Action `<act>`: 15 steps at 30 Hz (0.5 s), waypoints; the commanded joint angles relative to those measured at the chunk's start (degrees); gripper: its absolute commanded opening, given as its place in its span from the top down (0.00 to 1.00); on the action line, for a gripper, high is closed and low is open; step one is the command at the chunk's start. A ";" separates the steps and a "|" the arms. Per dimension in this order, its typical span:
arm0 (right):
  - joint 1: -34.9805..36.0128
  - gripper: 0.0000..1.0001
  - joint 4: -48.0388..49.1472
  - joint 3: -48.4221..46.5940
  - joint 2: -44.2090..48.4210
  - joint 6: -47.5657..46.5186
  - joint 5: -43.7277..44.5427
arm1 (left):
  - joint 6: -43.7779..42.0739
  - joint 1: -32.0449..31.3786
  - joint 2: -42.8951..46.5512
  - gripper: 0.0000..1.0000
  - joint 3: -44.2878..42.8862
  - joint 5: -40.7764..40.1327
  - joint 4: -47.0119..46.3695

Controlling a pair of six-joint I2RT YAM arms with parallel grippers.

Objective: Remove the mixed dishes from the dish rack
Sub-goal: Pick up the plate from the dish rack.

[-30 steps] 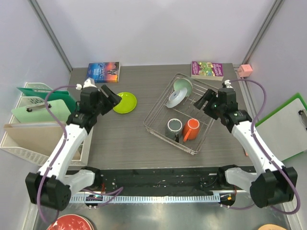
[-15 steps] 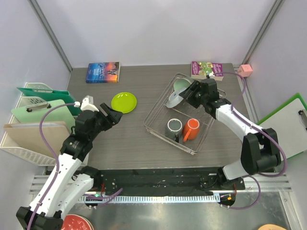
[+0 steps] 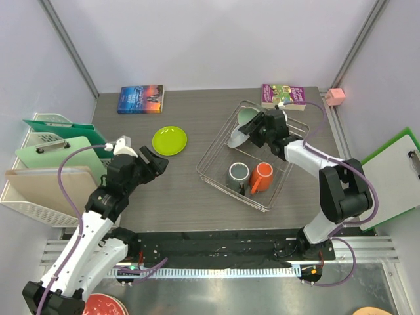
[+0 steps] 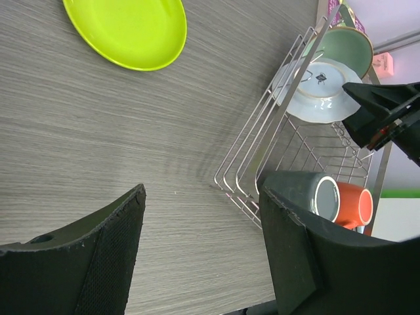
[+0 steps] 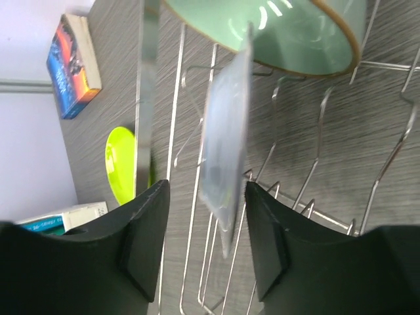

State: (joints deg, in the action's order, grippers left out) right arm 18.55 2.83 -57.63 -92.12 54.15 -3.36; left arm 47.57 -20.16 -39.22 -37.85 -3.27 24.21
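Note:
The wire dish rack (image 3: 213,147) stands right of centre. It holds a pale mint bowl (image 3: 248,116), a light grey plate (image 3: 237,136) on edge, a grey mug (image 3: 237,174) and an orange mug (image 3: 262,177). The lime-green plate (image 3: 169,140) lies on the table left of the rack. My right gripper (image 3: 252,131) is open at the grey plate; in the right wrist view its fingers (image 5: 205,197) straddle the plate's lower edge (image 5: 226,151) with gaps on both sides, the bowl (image 5: 289,33) beyond. My left gripper (image 3: 152,162) is open and empty (image 4: 203,197) over bare table near the lime plate (image 4: 128,29).
A blue book (image 3: 141,98) lies at the back left and a purple book (image 3: 283,95) behind the rack. White file trays with green clipboards (image 3: 46,157) stand at the left edge. A clipboard (image 3: 394,170) lies at the right. A red plate (image 3: 98,306) sits below the table's front.
My left gripper has drawn back from the lime plate toward the near side. My right gripper has moved left over the rack and now brackets the grey plate.

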 commanded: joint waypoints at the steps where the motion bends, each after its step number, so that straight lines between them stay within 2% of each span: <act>1: 0.26 0.48 3.32 -1.97 -2.27 0.61 2.47 | -0.46 -0.32 0.55 0.30 0.49 -0.86 -1.62; 2: 0.35 0.51 3.58 -1.88 -2.37 0.78 2.65 | -0.46 -0.40 0.38 0.31 0.49 -0.86 -1.53; 3: 0.35 0.60 4.02 -1.53 -2.45 0.87 2.65 | -0.46 -0.40 0.46 0.30 0.49 -1.12 -1.44; 4: 0.35 0.65 4.20 -1.44 -2.63 0.87 2.65 | -0.46 -0.49 0.38 0.30 0.49 -1.30 -1.36; 11: 0.62 0.92 3.85 -1.70 -2.37 -0.01 2.74 | -0.29 -0.49 0.20 0.30 0.58 -1.48 -1.18; 15: 0.70 0.99 3.06 -1.96 -1.40 -1.15 2.21 | -0.20 -0.58 0.20 0.30 0.67 -1.65 -1.09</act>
State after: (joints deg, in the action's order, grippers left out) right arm 19.03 7.25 -58.11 -94.89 55.20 -2.04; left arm 47.59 -20.51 -39.24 -37.56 -4.05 24.25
